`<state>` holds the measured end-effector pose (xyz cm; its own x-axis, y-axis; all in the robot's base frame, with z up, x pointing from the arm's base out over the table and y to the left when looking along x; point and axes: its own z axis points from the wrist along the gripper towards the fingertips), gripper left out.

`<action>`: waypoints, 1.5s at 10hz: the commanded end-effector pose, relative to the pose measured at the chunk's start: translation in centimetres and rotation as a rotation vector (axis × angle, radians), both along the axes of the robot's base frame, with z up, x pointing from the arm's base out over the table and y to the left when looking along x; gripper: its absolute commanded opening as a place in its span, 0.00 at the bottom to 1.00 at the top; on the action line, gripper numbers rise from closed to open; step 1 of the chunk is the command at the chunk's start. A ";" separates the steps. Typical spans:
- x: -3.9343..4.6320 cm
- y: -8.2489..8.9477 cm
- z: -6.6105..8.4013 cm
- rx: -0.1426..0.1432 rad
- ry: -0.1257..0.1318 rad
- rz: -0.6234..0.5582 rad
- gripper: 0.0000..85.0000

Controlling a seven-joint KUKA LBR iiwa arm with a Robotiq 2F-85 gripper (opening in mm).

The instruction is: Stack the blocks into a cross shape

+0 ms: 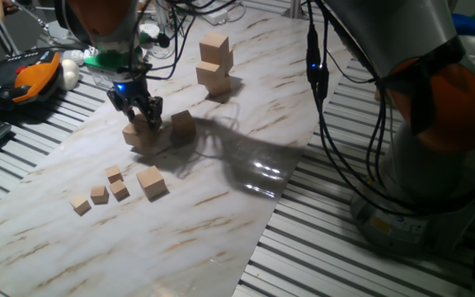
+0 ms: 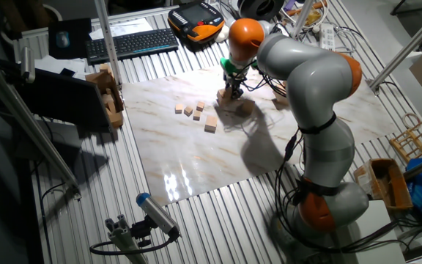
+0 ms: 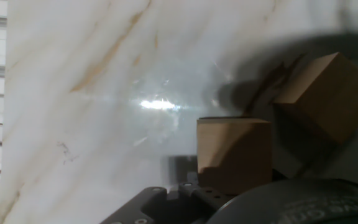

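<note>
My gripper (image 1: 144, 118) is low over the marble board, its fingers closed around the top of a light-tan wooden block (image 1: 138, 134) that rests on or just above the board. In the hand view this block (image 3: 234, 152) fills the lower middle. A second block (image 1: 182, 124) lies just to its right, turned at an angle, and shows in the hand view (image 3: 325, 96). A third block (image 1: 152, 181) lies alone nearer the front. A stack of blocks (image 1: 215, 62) stands at the far end. The other fixed view shows the gripper (image 2: 231, 92) and the lone block (image 2: 210, 125).
Several tiny wooden cubes (image 1: 99, 195) lie at the front left of the marble board (image 1: 221, 223). A teach pendant (image 1: 23, 78) and cables sit at the back left. The arm's base (image 1: 435, 148) stands to the right on the slatted table.
</note>
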<state>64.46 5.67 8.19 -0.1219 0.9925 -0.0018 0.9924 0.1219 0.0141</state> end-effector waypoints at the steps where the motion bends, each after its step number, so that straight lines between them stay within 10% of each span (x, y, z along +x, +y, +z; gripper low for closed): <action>1: -0.15 0.0 0.7 -0.006 0.002 0.004 0.00; 7: -2.93 -2.7 5.9 -0.020 0.014 0.048 0.00; 15: -5.14 -6.0 5.5 -0.016 -0.015 0.021 0.00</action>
